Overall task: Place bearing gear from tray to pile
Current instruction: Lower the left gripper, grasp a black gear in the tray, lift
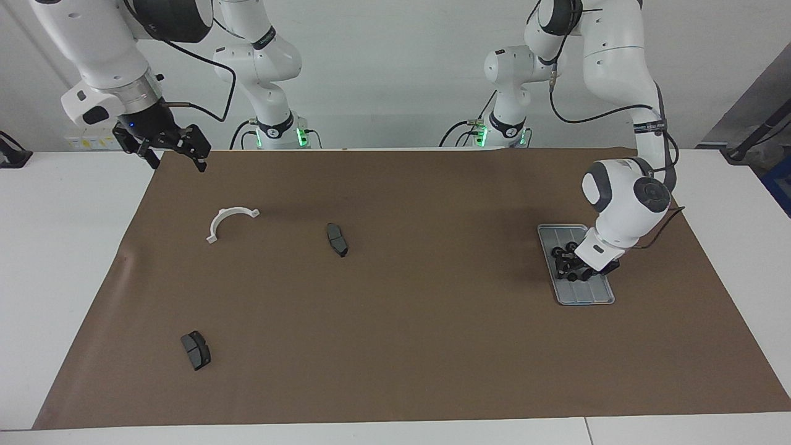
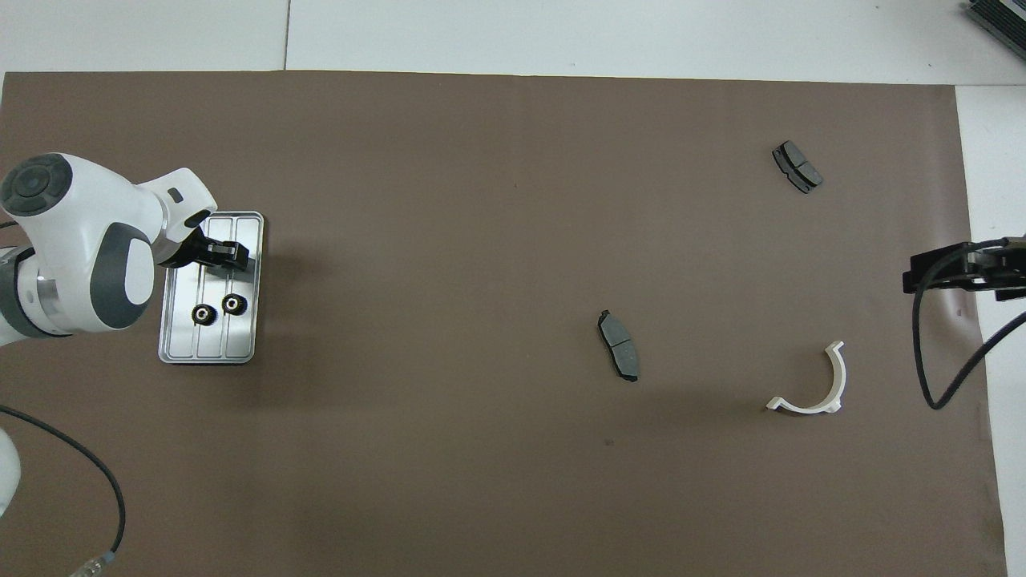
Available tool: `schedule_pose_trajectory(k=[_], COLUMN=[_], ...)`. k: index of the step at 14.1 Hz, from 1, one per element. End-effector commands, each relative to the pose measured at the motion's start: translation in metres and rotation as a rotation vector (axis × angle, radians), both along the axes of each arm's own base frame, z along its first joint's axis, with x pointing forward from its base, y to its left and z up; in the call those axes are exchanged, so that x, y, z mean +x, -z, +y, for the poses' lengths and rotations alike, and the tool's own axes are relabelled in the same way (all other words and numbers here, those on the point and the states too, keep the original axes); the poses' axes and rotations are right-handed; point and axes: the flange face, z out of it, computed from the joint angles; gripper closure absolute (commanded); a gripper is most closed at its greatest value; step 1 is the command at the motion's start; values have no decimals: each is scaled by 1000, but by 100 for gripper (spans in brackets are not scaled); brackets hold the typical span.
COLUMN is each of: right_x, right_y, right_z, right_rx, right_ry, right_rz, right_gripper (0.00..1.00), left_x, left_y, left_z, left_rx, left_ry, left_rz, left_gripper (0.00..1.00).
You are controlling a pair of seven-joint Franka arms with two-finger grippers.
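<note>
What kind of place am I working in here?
Probably a robotics lab or test cell: two white arms bolted at a table under a brown mat, with a metal tray of small gears and loose brake pads.

Glossy white arm shells (image 1: 618, 49) are seen with dark grey joint caps, black cables, and black grippers.

Robot lab: twin bench-mounted arms (image 1: 618, 74)
</note>
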Motion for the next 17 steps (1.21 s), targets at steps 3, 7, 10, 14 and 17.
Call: schedule_pose_trajectory(k=[3, 7, 10, 14, 17], right_x=[-7, -7, -7, -7, -7], right_y=[-1, -1, -1, -1, -1], right_z=[0, 0, -1, 0, 0], right_rx=[25, 25, 24, 24, 25], right_ry=[5, 7, 6, 5, 5], right_rz=[-17, -17, -17, -17, -17], right_gripper=[0, 0, 0, 0, 0], left_x=[-11, -11, -9, -2, 12], left_y=[-1, -3, -5, -11, -33], left_z=[2, 2, 4, 6, 3], left_rx=[-5, -5, -5, -5, -9], left_ry=[-18, -18, -21, -22, -21], left_rz=[3, 1, -5, -10, -17], left_gripper=[60, 82, 100, 100, 100])
